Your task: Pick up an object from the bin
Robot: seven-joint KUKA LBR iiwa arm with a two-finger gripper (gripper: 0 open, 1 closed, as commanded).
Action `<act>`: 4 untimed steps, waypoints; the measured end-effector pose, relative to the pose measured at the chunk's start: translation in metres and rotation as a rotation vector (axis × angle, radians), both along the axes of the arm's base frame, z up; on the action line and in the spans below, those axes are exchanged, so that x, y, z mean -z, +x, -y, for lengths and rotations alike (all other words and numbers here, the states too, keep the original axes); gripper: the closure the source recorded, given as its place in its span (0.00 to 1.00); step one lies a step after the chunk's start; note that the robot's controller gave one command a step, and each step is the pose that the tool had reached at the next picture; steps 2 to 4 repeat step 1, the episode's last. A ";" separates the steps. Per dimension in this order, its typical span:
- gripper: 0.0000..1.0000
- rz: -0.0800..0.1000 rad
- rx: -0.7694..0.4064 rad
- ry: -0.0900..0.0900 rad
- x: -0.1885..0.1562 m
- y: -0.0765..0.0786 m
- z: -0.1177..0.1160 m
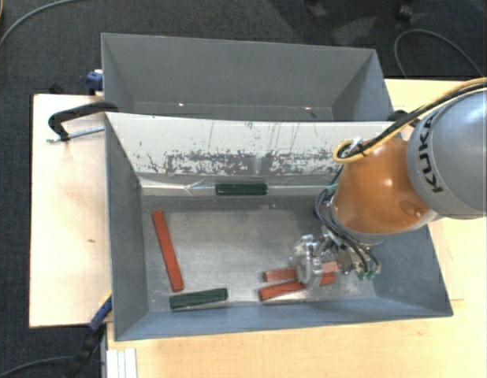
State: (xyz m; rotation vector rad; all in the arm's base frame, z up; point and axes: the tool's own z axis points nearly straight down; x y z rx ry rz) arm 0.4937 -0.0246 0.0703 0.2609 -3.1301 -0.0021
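My gripper [310, 270] is low in the bin's front right part, right over two red-brown bars. The upper bar [284, 275] lies just left of the fingers and runs under them. The lower bar [281, 290] lies slanted below it, near the front wall. The metal fingers point down at the bars' right ends, and I cannot make out whether they are open or shut, or whether a bar is between them.
A long red-brown bar [168, 250] lies slanted along the left side. A dark green bar [198, 298] rests at the front left, and another dark green bar [241, 188] lies against the back wall. The arm's orange cover hangs over the right side.
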 end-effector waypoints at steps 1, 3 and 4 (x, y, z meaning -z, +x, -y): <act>1.00 0.016 -0.005 0.000 -0.153 0.030 -0.025; 1.00 0.016 -0.005 0.000 -0.153 0.030 -0.025; 1.00 0.016 -0.005 0.000 -0.153 0.030 -0.025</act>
